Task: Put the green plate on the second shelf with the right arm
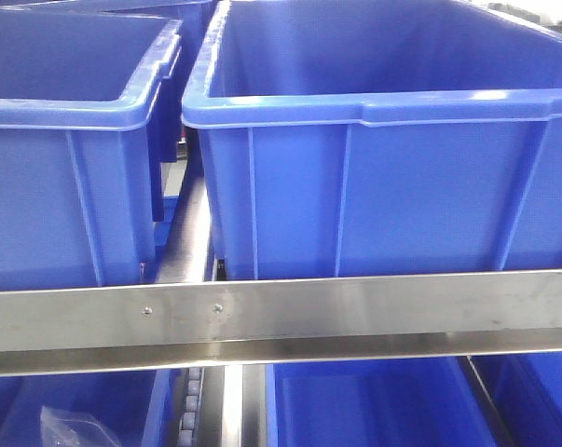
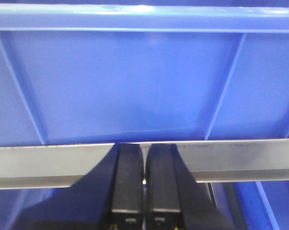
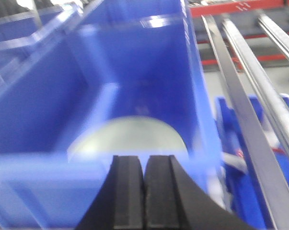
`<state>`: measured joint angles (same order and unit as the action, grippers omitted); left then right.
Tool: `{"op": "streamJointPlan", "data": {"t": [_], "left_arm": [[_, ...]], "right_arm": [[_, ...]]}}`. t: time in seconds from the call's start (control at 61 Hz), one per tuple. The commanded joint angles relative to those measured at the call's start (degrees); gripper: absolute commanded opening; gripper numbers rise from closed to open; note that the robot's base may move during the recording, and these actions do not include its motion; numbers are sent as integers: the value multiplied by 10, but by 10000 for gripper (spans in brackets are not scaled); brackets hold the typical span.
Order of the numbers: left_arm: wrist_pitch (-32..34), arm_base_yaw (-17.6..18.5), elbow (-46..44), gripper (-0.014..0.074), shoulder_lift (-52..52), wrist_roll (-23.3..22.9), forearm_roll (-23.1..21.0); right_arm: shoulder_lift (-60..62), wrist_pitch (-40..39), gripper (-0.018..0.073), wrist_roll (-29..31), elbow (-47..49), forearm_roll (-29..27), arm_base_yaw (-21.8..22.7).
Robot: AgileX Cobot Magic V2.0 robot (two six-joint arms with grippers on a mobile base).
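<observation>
- Front view: two blue bins sit side by side on the shelf, the left bin point(image 1: 66, 140) at 9 o'clock and the right bin point(image 1: 383, 149) from centre to 3 o'clock, a narrow gap between them.
- A steel rail point(image 1: 281, 317) runs across the frame just below both bins, with two small screws left of centre.
- Under the rail, more blue bins show on the lower level; a clear plastic bag point(image 1: 66, 428) lies at 7 o'clock. No arm or plate shows in this view.
- Left wrist view: the left gripper point(image 2: 143, 187) sits at 6 o'clock, its two black fingers pressed together and holding nothing, just in front of a steel rail point(image 2: 240, 160) and a ribbed blue bin wall point(image 2: 125, 81).
- Right wrist view, blurred: the right gripper point(image 3: 144, 191) at 6 o'clock has its fingers closed against each other, empty.
- The green plate point(image 3: 130, 136) lies inside a blue bin point(image 3: 149, 62), at the centre, just beyond the fingertips and apart from them.
- Steel rails point(image 3: 235, 96) run from 12 to 5 o'clock on the right.
</observation>
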<state>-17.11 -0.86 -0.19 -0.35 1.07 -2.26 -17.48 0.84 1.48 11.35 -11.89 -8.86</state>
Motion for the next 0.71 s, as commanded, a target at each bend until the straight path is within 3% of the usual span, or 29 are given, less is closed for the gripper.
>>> {"op": "streamJointPlan", "data": {"t": [0.0,0.197,0.689], "left_arm": [[46,-1,23,124,-12,1,-1],[46,-1,23,124,-12,1,-1],[46,-1,23,124,-12,1,-1]], "right_arm": [[59,-46,55,6,-36,6,18],[193,-46,55,6,-127,6,49],[190,-35,55,5,-126,14,50]]}}
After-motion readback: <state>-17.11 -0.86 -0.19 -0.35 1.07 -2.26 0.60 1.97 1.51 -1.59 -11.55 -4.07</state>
